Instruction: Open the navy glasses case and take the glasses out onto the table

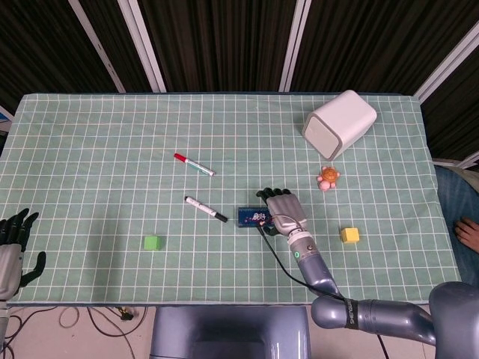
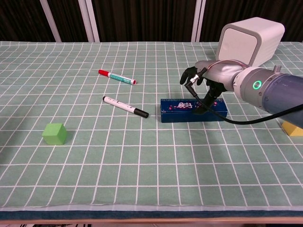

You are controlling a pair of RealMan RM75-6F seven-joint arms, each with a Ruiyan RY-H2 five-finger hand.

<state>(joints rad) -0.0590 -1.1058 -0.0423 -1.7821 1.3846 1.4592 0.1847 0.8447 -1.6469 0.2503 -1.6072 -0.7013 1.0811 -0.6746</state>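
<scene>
The navy glasses case [image 1: 250, 217] [image 2: 191, 110] lies closed and flat on the green checked cloth near the table's middle. In the head view my right hand [image 1: 285, 212] covers its right end. The chest view shows that hand [image 2: 210, 79] arched over the case, with the thumb tip touching the lid's top front edge. Its other fingers [image 2: 190, 74] curl down above the far side, clear of the case. My left hand [image 1: 12, 248] hangs at the table's left front edge with its fingers spread, holding nothing. The glasses are not visible.
A red-capped marker [image 1: 193, 164] [image 2: 116, 76] and a black-capped marker [image 1: 205, 209] [image 2: 125, 107] lie left of the case. A green cube [image 1: 152, 242] [image 2: 54, 133] sits front left, a yellow cube [image 1: 349, 235] [image 2: 293, 128] front right. A white box [image 1: 338, 123] [image 2: 251, 40] and an orange toy [image 1: 328, 178] stand behind.
</scene>
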